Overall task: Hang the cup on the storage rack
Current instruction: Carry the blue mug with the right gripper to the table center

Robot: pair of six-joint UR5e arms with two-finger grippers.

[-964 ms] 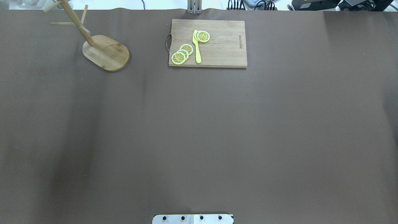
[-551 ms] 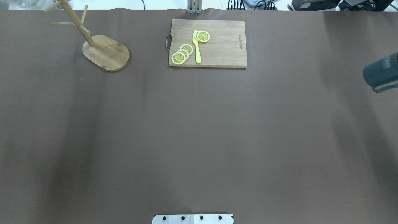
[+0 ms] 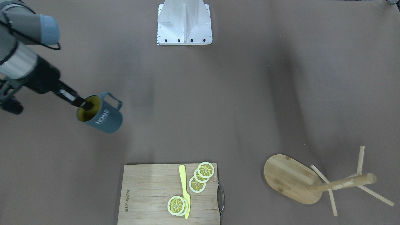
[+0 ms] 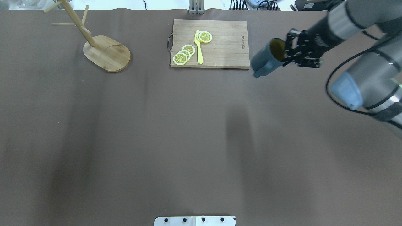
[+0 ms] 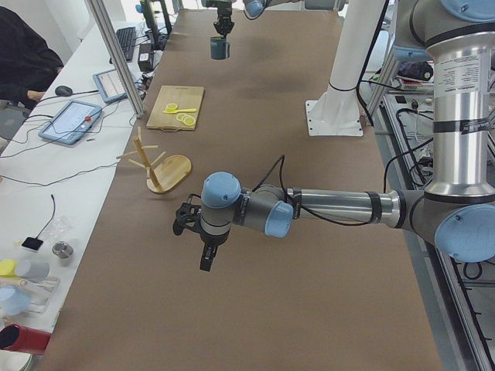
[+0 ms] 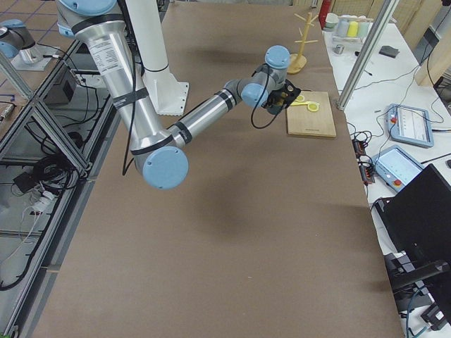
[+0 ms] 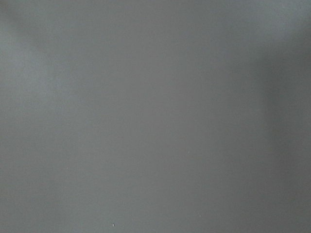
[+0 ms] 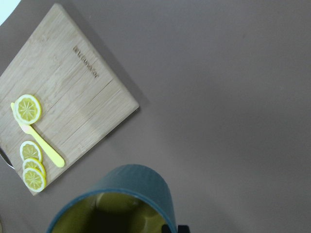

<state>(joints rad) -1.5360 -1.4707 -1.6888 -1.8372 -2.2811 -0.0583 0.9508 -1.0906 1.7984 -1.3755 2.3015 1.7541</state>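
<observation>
The slate-blue cup [image 4: 263, 62] with a yellow inside and white "HOME" lettering [image 3: 102, 116] hangs tilted above the table, just right of the cutting board. My right gripper [image 4: 284, 54] is shut on its rim, one finger inside the mouth [image 3: 85, 105]. The right wrist view looks down into the cup [image 8: 121, 194]. The bamboo storage rack [image 4: 108, 54] stands at the far left, its post and pegs bare [image 3: 343, 182]. My left gripper [image 5: 206, 251] shows only in the exterior left view, low over the near table; I cannot tell whether it is open or shut.
A wooden cutting board [image 4: 224, 47] at the far middle carries lemon slices [image 4: 183, 54] and a yellow knife [image 4: 198, 47]. The robot's white base [image 3: 184, 22] stands at the near edge. A person sits at the desk beyond the table [image 5: 23, 62].
The right arm has come in from the right edge, carrying the cup left and farther, up to the cutting board's right side. The rack and board have not moved.
</observation>
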